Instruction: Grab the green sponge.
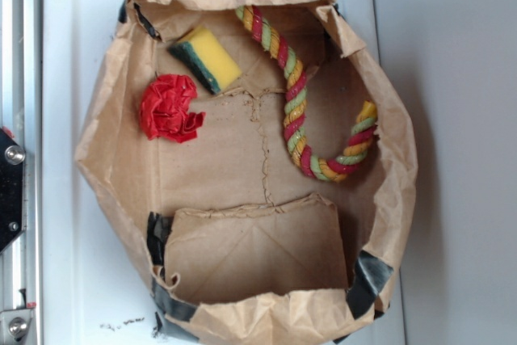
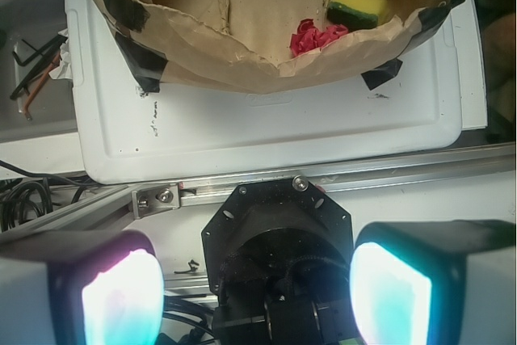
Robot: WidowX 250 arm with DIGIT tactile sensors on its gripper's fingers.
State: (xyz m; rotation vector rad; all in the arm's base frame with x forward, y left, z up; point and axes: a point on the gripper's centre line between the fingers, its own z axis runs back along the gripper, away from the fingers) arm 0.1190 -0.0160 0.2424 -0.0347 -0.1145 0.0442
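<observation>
The green sponge (image 1: 207,57), yellow foam with a dark green scouring edge, lies inside the brown paper bag (image 1: 121,143) near its upper left corner. In the wrist view the sponge (image 2: 359,4) shows at the top right, just inside the bag's rim. My gripper (image 2: 257,296) is open, its two glowing pads wide apart with nothing between them. It hangs well away from the bag, above the robot's black base (image 2: 279,236). The gripper does not appear in the exterior view.
A red crumpled paper ball (image 1: 168,107) lies just left of and below the sponge. A red, yellow and green twisted rope (image 1: 297,103) curves along the bag's right side. The bag sits on a white tray (image 2: 266,131). A metal rail (image 2: 339,177) runs beside it.
</observation>
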